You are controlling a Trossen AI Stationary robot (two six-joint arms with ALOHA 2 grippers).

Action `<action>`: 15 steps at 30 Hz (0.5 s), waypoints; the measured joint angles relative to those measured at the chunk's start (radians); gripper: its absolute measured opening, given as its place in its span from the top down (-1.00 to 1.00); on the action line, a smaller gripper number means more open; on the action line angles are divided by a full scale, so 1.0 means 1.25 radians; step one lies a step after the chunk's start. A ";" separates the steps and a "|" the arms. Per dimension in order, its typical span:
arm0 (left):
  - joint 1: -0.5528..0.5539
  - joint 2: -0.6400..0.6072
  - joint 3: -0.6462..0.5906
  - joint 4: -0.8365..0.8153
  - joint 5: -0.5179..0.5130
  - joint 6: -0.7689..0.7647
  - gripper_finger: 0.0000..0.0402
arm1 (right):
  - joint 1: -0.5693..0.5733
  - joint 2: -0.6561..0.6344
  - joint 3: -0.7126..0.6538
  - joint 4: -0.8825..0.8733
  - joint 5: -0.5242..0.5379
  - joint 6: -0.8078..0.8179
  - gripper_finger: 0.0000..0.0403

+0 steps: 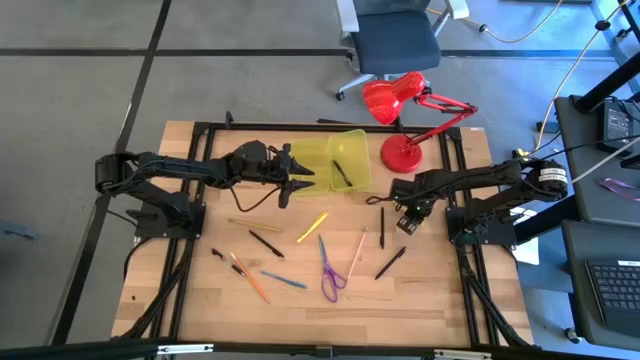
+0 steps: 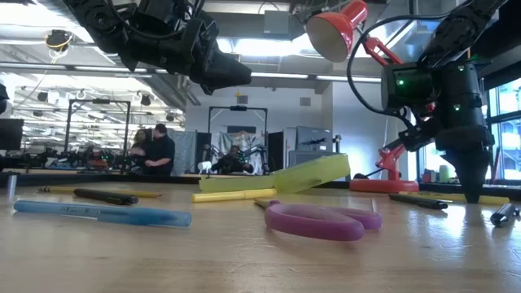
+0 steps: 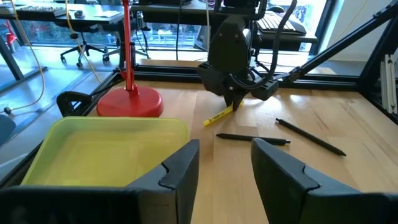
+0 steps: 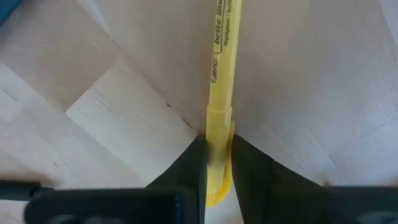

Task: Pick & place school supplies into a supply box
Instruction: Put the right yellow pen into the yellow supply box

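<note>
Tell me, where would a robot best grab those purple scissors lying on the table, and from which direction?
Probably across the closed blades, just above the handles, coming straight down from above. The purple scissors lie flat on the table, so nothing can get underneath them. The blades together make one narrow, straight bar that two fingers can straddle, while the looped handles are wider and rounded.

Robotics lab: other rigs (image 2: 236, 134), workbenches behind.
</note>
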 joint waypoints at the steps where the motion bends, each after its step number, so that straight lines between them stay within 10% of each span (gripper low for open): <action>1: 0.000 0.000 0.000 0.000 0.000 0.000 0.31 | 0.000 0.000 0.000 -0.001 0.000 0.001 0.69; 15: 0.000 0.000 0.000 0.001 0.000 0.000 0.31 | 0.017 0.003 0.095 -0.072 -0.072 -0.026 0.67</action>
